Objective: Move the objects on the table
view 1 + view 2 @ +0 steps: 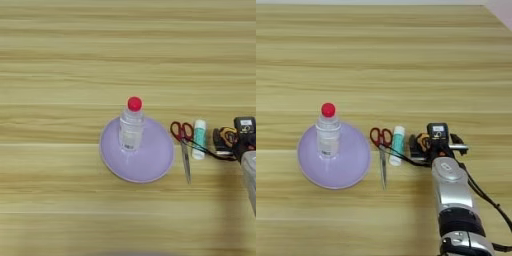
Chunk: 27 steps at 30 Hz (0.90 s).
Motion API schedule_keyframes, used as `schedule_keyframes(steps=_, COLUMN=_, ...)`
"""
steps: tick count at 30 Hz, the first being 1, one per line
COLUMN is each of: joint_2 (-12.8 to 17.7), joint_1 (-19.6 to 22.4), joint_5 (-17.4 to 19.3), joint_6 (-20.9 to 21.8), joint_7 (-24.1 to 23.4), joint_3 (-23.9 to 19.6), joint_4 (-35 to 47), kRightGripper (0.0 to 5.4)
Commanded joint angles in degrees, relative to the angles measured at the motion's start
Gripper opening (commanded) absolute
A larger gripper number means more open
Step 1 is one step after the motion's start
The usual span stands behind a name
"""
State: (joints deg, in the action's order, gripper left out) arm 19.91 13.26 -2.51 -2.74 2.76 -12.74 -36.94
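Two targets: white green-labelled glue stick (397, 145) beside red-handled steel scissors (381, 150); gripper (417, 146) should approach squarely, finger spread probably indiscernible.

Red-handled scissors (381, 150) flat beside white glue stick (397, 145).

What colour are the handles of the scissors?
Red. The scissors have red handle loops and steel blades, seen best in the left eye view.

clear red-capped bottle (131, 129) upright | on lilac plate (151, 165)
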Motion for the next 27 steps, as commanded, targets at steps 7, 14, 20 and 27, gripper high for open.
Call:
schedule_keyframes(steps=7, joint_2=3.1, joint_1=5.3, joint_5=-1.0, joint_6=3.0, joint_7=-1.0, joint_3=0.4, joint_4=-1.7, kRightGripper=5.38)
schedule_keyframes(steps=14, joint_2=3.5, joint_1=6.3, joint_5=-1.7, joint_6=3.5, joint_7=-0.7, joint_3=1.6, joint_4=-4.2, kRightGripper=5.38)
schedule_keyframes(steps=20, joint_2=4.6, joint_1=8.0, joint_5=-2.7, joint_6=3.5, joint_7=-1.0, joint_3=2.2, joint_4=-8.1, kRightGripper=5.38)
schedule_keyframes(steps=27, joint_2=5.6, joint_1=9.9, joint_5=-3.2, joint_6=3.1, joint_7=-1.3, joint_3=2.5, joint_4=-12.1, kRightGripper=5.38)
